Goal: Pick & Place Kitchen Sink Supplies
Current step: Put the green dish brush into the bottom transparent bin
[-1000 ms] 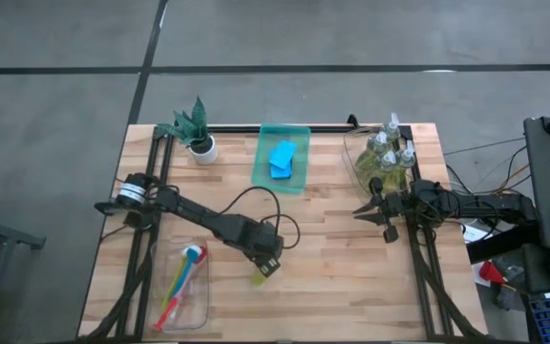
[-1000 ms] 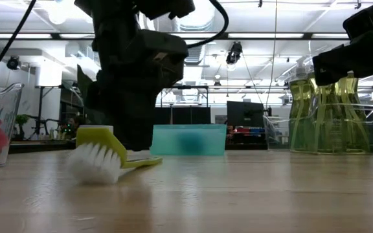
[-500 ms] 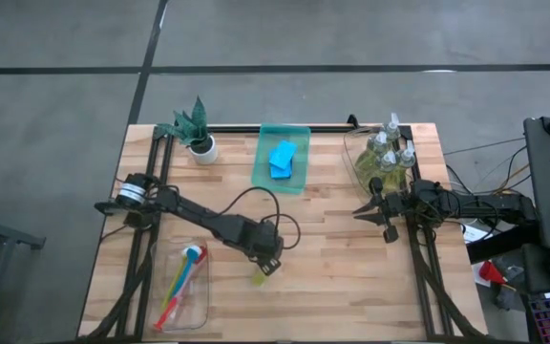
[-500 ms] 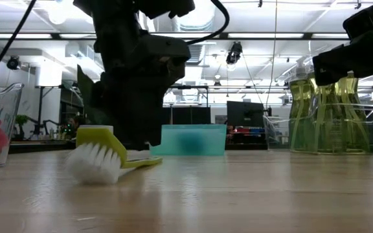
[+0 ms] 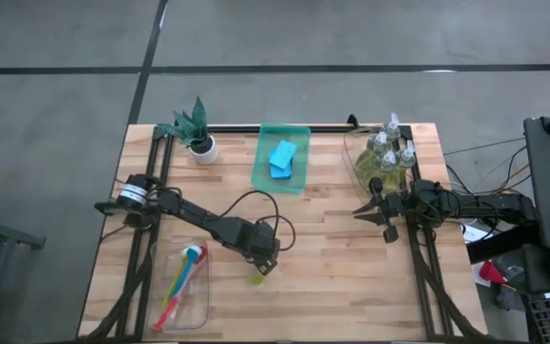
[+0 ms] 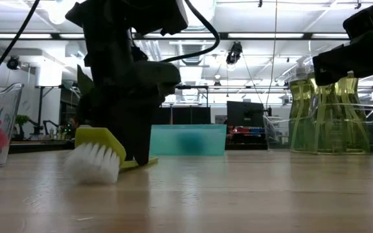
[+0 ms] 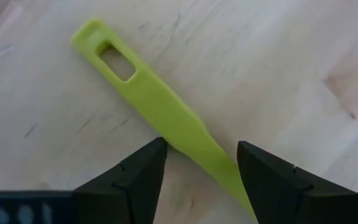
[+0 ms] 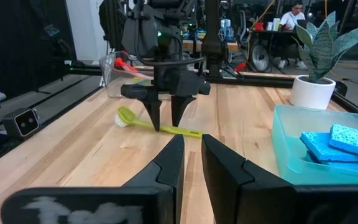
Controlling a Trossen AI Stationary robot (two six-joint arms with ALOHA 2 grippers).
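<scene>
The left gripper (image 5: 261,261) hangs low over the table (image 5: 332,277) a little toward six o'clock from the middle, its fingers (image 7: 135,177) spread apart on either side of the yellow-green brush (image 6: 102,155) without pinching it; the brush lies flat on the wood, its white bristles plain from table height, though the arm hides most of its handle from above, and the wrist camera cuts off the bristle end; the right gripper (image 5: 382,208) waits off at three o'clock, fingers drawn nearly together around nothing, and from table height only its dark bulk shows; just past it, toward one o'clock, the soap bottles (image 5: 387,153) crowd in a clear tray (image 5: 353,162), too bunched to count surely; at twelve o'clock the blue sponges (image 5: 282,158) sit in a green tray (image 5: 265,175), stacked so their number is unclear; at seven o'clock a clear bin (image 5: 201,296) holds more brushes (image 5: 181,280), their handles overlapping; a potted plant (image 5: 195,127) stands at eleven o'clock.
</scene>
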